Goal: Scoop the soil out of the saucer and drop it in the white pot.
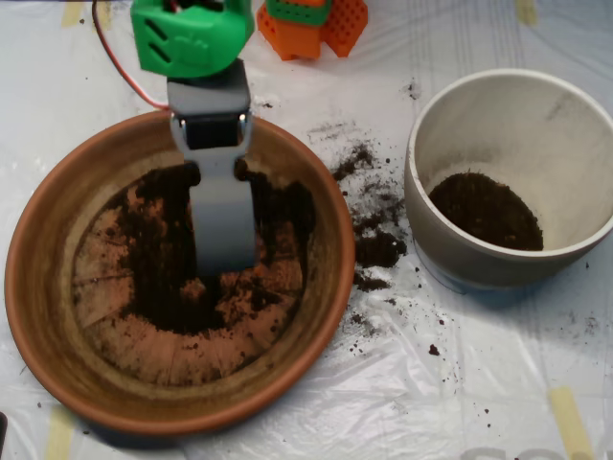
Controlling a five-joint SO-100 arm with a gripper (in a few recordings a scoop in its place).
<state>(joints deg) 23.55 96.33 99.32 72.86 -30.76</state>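
Two dishes on the white plastic-covered table [479, 402]: big round shallow terracotta saucer [38, 316] at left, smaller deep off-white ceramic pot [575, 144] at upper right, well apart from each other. Grey plastic clamshell scoop [226, 251] reaches down from the top edge, over the saucer's far rim, tip down over the middle of the dish. It hangs above the dark, crumbly potting soil [158, 278]. From this overhead angle I see the scoop's grey back, halves are open but line up into one narrow blade, no gap visible. Can't tell whether any soil is inside it. Soil in the saucer is a loose patch around the scoop, thickest left and right of it, with bare radial-marked clay showing toward the near side. Pot already has a dark heap of soil on its bottom. Spilled crumbs and one larger clump lie on the sheet between saucer and pot. Green arm housing [192, 36] sits above the scoop; orange block [311, 27] at top centre.
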